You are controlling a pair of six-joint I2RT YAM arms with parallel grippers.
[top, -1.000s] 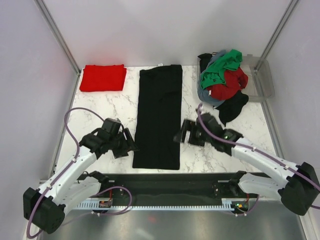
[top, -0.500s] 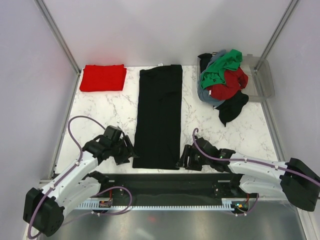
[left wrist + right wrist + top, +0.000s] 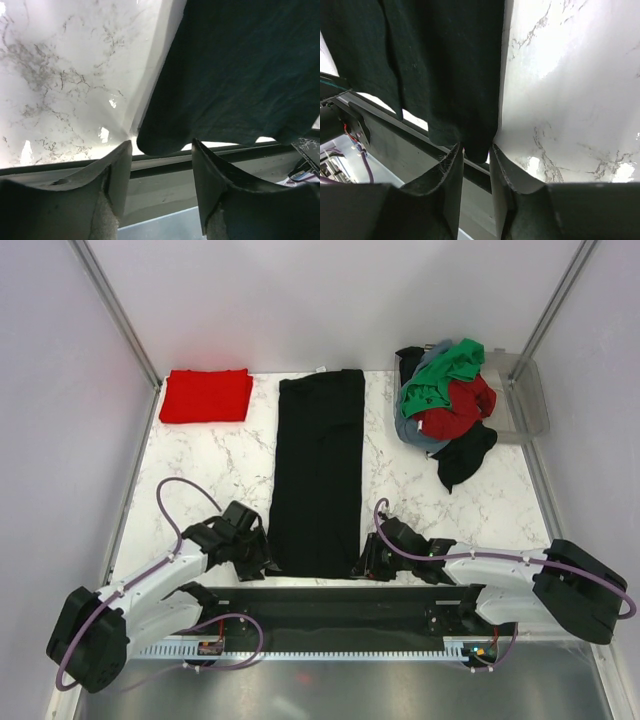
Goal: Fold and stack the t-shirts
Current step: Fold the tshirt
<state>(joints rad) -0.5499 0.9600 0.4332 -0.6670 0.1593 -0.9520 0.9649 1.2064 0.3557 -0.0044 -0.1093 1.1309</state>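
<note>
Corners lined up: black t-shirt (image 3: pixel 318 470) runs lengthwise away; left gripper (image 3: pixel 161 146) gapes before its near corner, right gripper (image 3: pixel 476 149), barely parted, straddles the other.

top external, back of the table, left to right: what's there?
folded red t-shirt → long black t-shirt → heap of unfolded t-shirts
</note>
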